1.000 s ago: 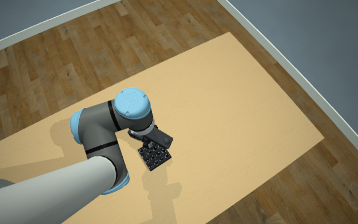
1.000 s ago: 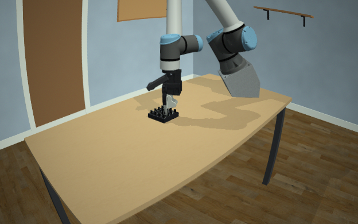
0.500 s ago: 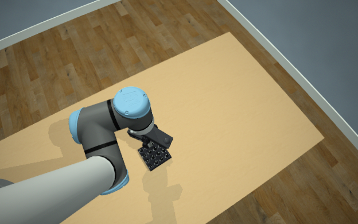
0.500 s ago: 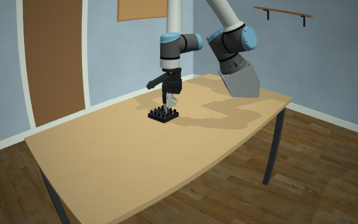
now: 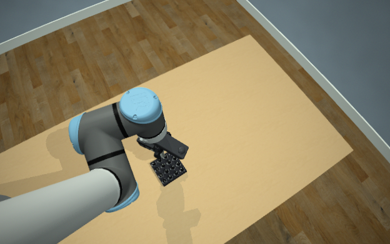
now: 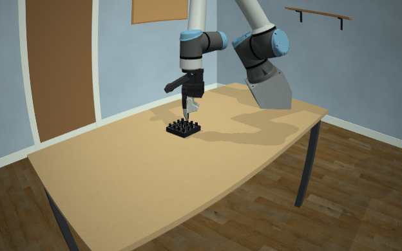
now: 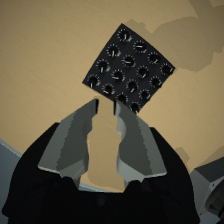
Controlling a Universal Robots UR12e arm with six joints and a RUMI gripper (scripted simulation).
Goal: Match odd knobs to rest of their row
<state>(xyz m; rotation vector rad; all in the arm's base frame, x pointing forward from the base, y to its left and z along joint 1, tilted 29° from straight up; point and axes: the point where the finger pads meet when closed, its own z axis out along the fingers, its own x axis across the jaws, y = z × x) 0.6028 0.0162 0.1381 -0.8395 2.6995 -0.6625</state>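
Gripper tips slightly parted, nothing held; knob box lies below, mostly beyond the fingertips in wrist view.

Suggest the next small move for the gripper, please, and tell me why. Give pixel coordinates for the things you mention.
I would probably lower the gripper (image 5: 162,155) (image 6: 187,120) (image 7: 106,100) slightly after lining it up over a knob that needs turning: its fingertips stand slightly apart with no knob between them, at the near edge of the knob box (image 5: 168,169) (image 6: 183,132) (image 7: 131,74).
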